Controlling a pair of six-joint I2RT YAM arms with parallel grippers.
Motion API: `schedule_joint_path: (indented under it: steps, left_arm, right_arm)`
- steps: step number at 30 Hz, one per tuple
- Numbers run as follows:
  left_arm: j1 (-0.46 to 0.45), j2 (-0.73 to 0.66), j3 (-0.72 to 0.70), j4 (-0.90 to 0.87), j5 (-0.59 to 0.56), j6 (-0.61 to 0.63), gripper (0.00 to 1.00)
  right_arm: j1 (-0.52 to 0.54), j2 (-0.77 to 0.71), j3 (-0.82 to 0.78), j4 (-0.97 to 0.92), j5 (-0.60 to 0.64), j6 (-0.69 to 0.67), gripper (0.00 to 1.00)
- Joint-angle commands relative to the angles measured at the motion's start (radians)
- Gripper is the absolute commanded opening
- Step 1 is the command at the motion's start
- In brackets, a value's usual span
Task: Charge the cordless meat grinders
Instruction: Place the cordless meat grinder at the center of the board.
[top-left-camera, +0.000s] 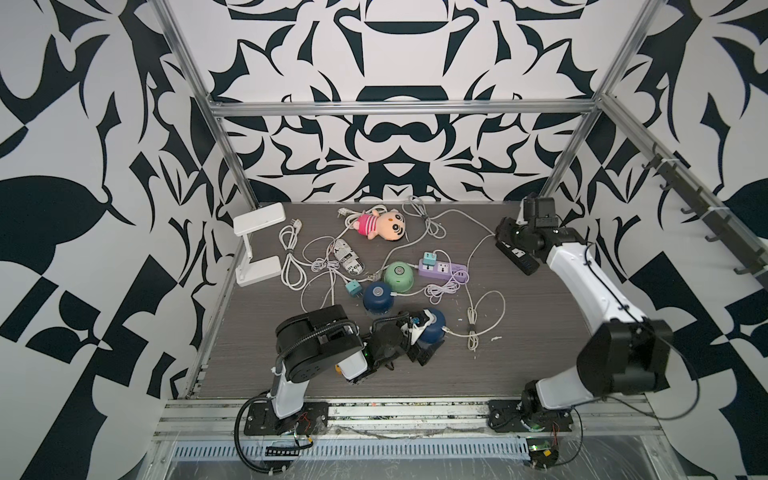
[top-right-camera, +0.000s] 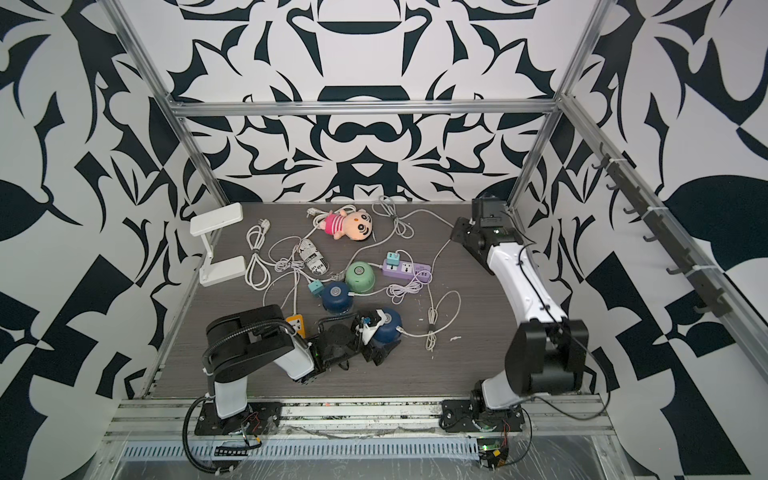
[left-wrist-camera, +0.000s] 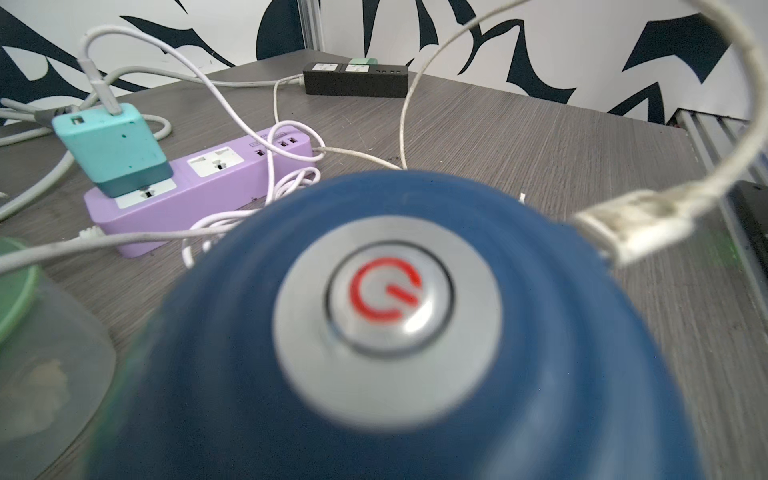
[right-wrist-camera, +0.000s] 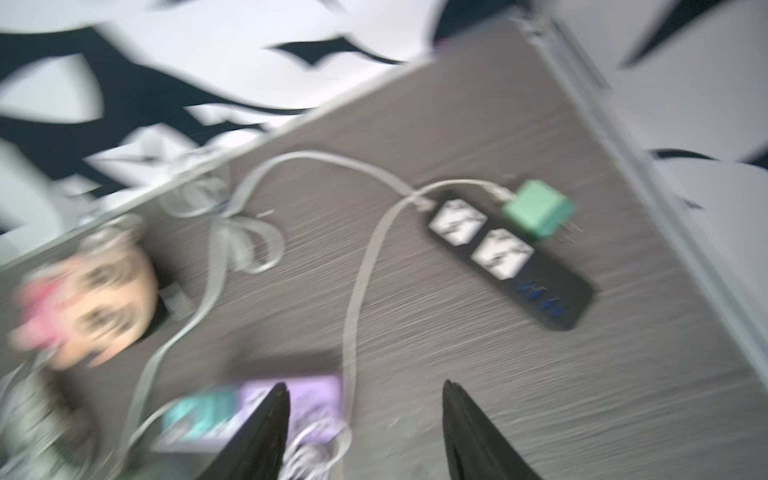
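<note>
Grey wood-grain counter (top-left-camera: 540, 340), walled in by black-and-white patterns, is strewn with white cables. Three dome-topped cordless meat grinders are grouped near its middle: a mint green grinder (top-left-camera: 398, 277) farthest back, a dark blue grinder (top-left-camera: 377, 296) just beside it, and a second dark blue grinder (top-left-camera: 437, 326) nearest the robot. Each is stood upright, long axis vertical, silver button up and clear cup base down. A white USB cable (left-wrist-camera: 631, 226) is plugged into the nearest one's side, toward the robot's right.

That grinder is flanked by the left gripper (top-left-camera: 417, 343), whose jaws are spread to their widest; whether they touch the dome cannot be told. The right gripper (right-wrist-camera: 365, 384) is partly open, with nothing between its fingers, near a long black power strip (right-wrist-camera: 511, 259).

A teal plug adapter (left-wrist-camera: 114, 151) is seated in a lilac power strip (left-wrist-camera: 199, 191). A green plug adapter (right-wrist-camera: 538, 212) is laid beside the black strip, prongs bare. Inside the mint grinder's cup only a pale blur is seen.

A red power symbol (left-wrist-camera: 386, 291) on the nearest button is shown by the left wrist view alone. The green adapter is seen in both wrist views but is hidden behind the right arm in both top views. An orange power strip (top-right-camera: 296, 324) is seen in a top view.
</note>
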Motion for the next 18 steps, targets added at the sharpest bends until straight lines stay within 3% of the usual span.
schedule_joint_path:
  steps: [1,9,18]
  left_arm:
    - [0.006,0.03,-0.004,0.112,-0.025,-0.008,0.99]
    - [0.005,0.008,-0.05,0.121,-0.035,-0.03,0.99]
    - [0.005,-0.003,-0.049,0.121,-0.036,-0.026,0.99]
  right_arm:
    - [0.124,-0.084,-0.061,-0.127,-0.061,-0.047,0.59]
    - [0.305,-0.207,-0.226,-0.197,-0.16,0.01,0.63]
    - [0.465,-0.12,-0.202,-0.242,-0.186,-0.079,0.67]
